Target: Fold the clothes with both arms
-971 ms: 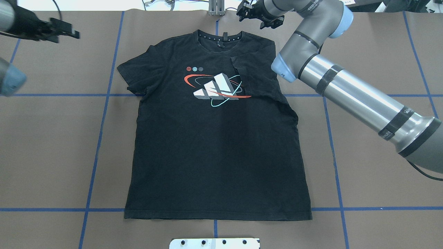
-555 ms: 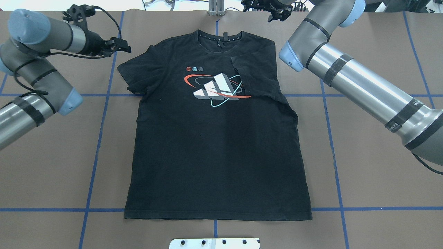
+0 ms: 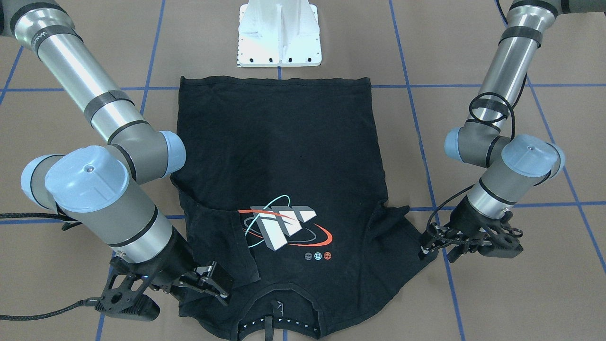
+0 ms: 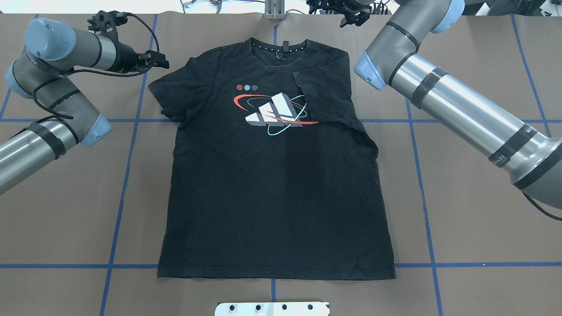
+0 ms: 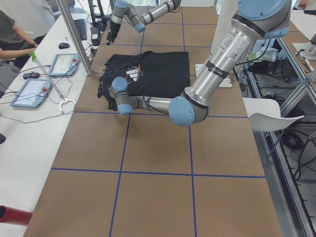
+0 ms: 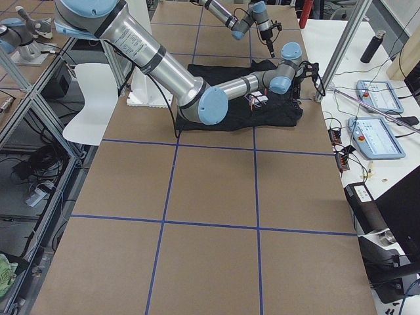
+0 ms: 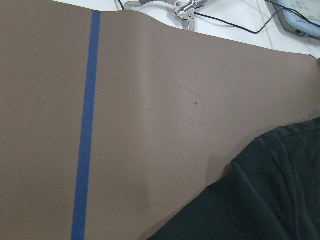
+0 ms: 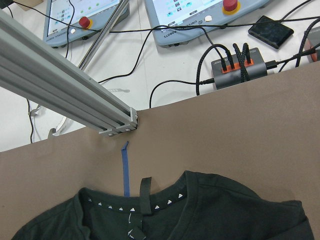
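Lying flat and face up, the black short-sleeved T-shirt (image 4: 272, 193) (image 3: 284, 142) sits mid-table on the brown paper-covered table with blue tape grid (image 4: 474, 228). Its hem is just beside the white bolted base plate (image 3: 279, 35) on the robot's side, and its collar (image 4: 279, 46) (image 8: 145, 200) points to the far edge. The grey-white block logo ringed by red and teal ellipses (image 4: 272, 109) is upright in the overhead view. The shirt's sleeve on the robot's right (image 4: 329, 94) is folded inward onto the chest, its edge touching the logo's side. The sleeve on the robot's left (image 4: 169, 94) is spread out flat on the paper.

The silver-grey left arm (image 4: 39, 136) bends in from the side. The black left gripper (image 4: 161, 62) (image 3: 424, 244) is just beside that flat sleeve's outer edge; contact unclear. Its jaws are apart. The left wrist view shows the sleeve corner and a tape line.

The silver-grey right arm (image 4: 461, 114) reaches over the far right of the table. The black right gripper (image 3: 222, 286) (image 4: 340, 12) is above the shirt's shoulder beside the collar, its jaws apart and holding nothing. The right wrist view looks down on the collar and a grey aluminium profile post (image 8: 65, 90), with control pendants and cables on the white bench beyond.
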{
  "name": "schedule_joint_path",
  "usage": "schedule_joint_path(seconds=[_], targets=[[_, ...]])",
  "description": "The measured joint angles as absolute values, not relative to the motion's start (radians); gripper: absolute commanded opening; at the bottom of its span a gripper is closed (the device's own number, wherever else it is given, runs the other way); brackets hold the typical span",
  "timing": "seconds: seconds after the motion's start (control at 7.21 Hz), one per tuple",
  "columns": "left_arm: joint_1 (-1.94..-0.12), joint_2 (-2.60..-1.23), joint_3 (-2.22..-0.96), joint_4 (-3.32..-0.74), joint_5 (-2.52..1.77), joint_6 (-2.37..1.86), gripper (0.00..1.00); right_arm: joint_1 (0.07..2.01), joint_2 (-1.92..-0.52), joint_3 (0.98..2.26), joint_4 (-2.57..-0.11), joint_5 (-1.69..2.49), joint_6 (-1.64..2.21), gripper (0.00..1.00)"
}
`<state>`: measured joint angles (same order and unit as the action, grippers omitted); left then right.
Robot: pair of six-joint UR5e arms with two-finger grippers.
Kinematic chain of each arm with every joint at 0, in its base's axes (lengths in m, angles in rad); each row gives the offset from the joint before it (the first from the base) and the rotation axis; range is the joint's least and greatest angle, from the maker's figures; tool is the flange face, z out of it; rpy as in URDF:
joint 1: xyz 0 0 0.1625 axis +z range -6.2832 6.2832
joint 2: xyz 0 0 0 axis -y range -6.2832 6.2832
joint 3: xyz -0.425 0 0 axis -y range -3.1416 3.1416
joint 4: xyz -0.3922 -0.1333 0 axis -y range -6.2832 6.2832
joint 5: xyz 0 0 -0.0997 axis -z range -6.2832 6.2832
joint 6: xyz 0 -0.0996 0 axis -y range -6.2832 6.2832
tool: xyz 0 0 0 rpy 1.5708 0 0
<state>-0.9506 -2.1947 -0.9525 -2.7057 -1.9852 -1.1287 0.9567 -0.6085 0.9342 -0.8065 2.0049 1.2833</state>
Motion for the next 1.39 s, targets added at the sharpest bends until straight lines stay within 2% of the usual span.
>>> schedule_joint_path(seconds=[1.39], targets=[[-0.915,-2.174,-0.936,-2.702,-1.982,-1.126,0.76,0.966,-0.607,0.94,-0.805,2.016,1.295,1.0]])
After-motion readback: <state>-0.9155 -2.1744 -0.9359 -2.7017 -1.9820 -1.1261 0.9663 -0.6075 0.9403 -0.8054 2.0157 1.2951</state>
